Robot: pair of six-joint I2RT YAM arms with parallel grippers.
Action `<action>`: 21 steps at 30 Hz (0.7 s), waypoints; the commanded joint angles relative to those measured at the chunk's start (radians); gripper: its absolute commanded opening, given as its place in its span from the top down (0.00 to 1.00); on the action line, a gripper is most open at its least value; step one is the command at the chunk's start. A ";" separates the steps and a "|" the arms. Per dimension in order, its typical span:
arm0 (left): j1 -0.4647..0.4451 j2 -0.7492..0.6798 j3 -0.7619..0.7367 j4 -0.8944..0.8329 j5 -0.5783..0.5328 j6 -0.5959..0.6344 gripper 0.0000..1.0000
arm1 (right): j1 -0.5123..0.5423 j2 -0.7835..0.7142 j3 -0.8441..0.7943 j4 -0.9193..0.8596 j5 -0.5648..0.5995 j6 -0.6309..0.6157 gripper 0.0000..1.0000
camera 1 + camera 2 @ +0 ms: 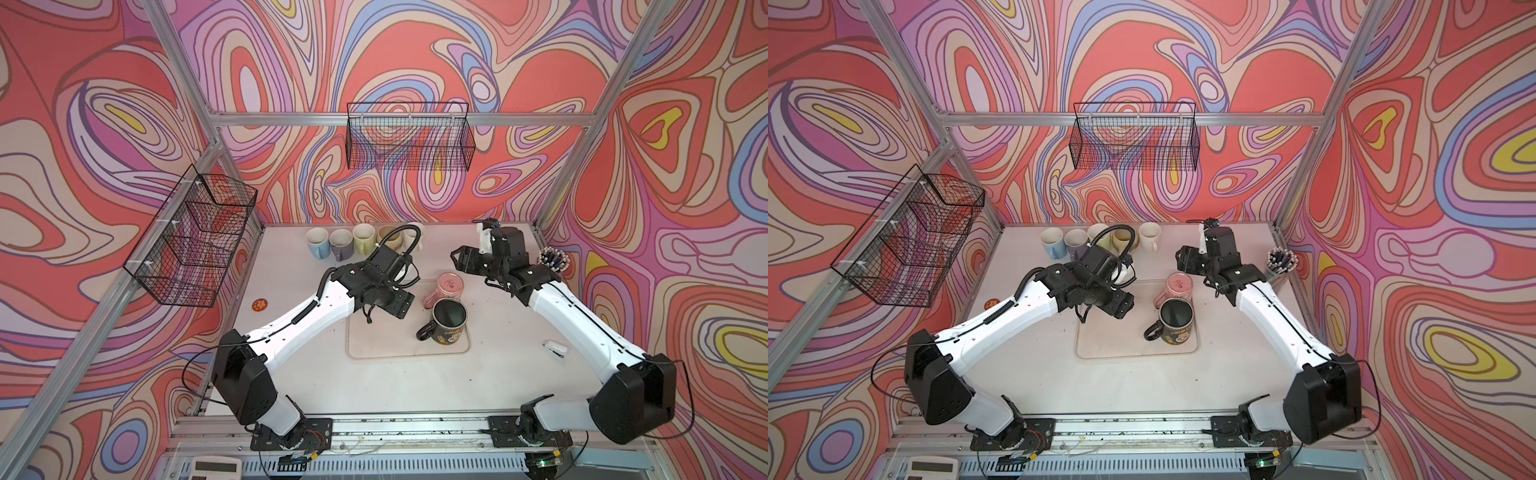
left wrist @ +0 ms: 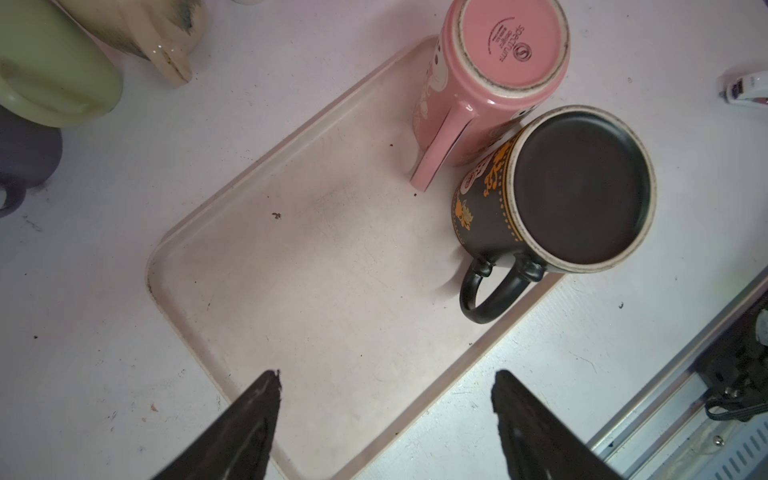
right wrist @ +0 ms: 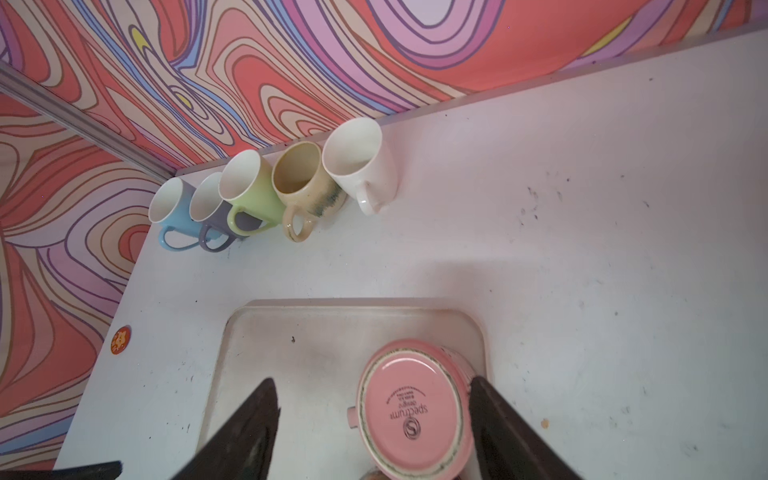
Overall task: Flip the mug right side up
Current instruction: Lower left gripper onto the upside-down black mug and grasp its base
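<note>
A pink mug (image 1: 449, 284) (image 1: 1179, 284) stands upside down on the beige tray (image 1: 374, 345), its stamped base (image 2: 511, 45) facing up. A black mug with gold print (image 1: 449, 322) (image 2: 582, 187) stands right next to it, also upside down, dark base up, handle toward the front left. My right gripper (image 1: 459, 259) (image 3: 374, 382) hangs open just behind and above the pink mug (image 3: 411, 411), which shows between its fingers in the right wrist view, close to one of them. My left gripper (image 1: 405, 305) (image 2: 386, 378) is open over the tray (image 2: 311, 270), left of both mugs, holding nothing.
Several upright mugs (image 1: 361, 241) (image 3: 291, 187) line the back edge. A cup of pens (image 1: 555, 259) stands at the right wall, with a white stapler (image 1: 555, 348) in front of it. Wire baskets (image 1: 409, 137) (image 1: 195, 237) hang on the back and left frames. An orange sticker (image 1: 259, 305) lies left.
</note>
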 commanded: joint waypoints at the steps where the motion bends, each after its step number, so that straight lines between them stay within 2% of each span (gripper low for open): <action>1: -0.038 0.030 0.017 0.001 -0.019 0.035 0.20 | -0.008 -0.062 -0.050 0.038 -0.093 0.055 0.25; 5: -0.088 0.048 -0.020 0.027 0.015 0.073 0.29 | -0.024 -0.105 -0.096 0.020 -0.107 0.058 0.25; 11: -0.159 0.079 -0.013 0.037 0.020 0.132 0.29 | -0.030 -0.135 -0.129 0.022 -0.112 0.064 0.25; 16: -0.170 0.135 0.011 0.031 -0.002 0.137 0.29 | -0.041 -0.134 -0.139 0.035 -0.134 0.085 0.24; 21: -0.173 0.176 0.021 0.060 0.003 0.141 0.31 | -0.089 -0.103 -0.173 0.060 -0.212 0.127 0.24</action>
